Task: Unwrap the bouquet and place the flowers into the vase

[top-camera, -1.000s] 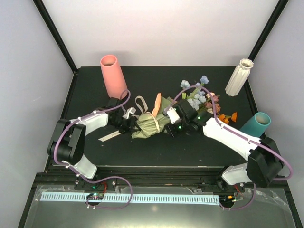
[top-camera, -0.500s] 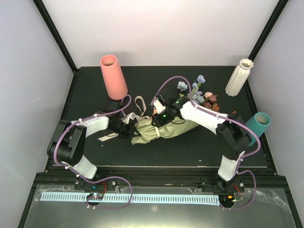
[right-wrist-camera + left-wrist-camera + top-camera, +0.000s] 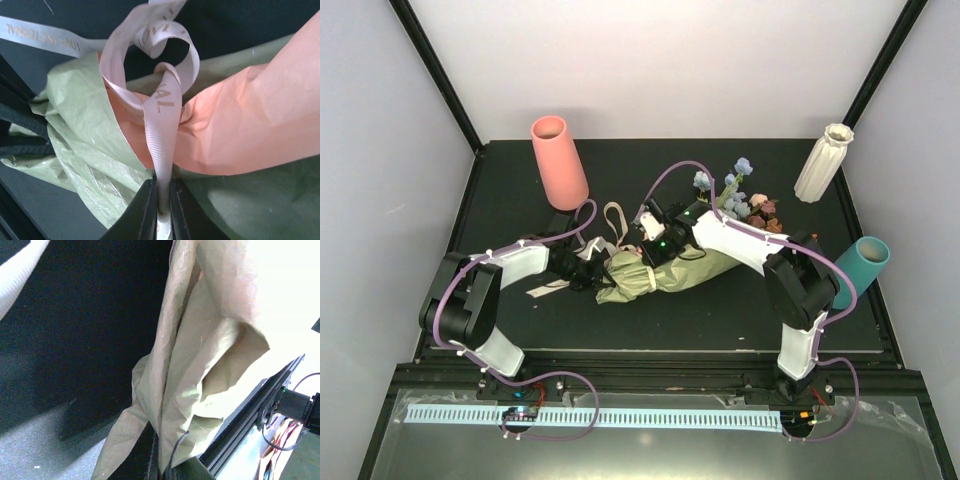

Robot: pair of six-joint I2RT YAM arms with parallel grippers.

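Observation:
The bouquet lies on its side mid-table, olive-green paper outside, peach paper inside. Its flowers stick out at the far right end, blue and dusky red blooms showing. My left gripper is shut on the wrap's left end, the olive paper pinched between its fingers. My right gripper is shut on the pale pink ribbon tied round the wrap, and sits over the bouquet's middle. The ribbed white vase stands at the far right, apart from both arms.
A smooth pink vase stands at the far left and a teal vase at the right edge. A loose ribbon tail lies on the dark mat near my left arm. Black frame posts rise at the back corners.
My right arm swung left from the flower end to the bouquet's tied middle and its jaws closed on the ribbon. The left arm held still on the paper.

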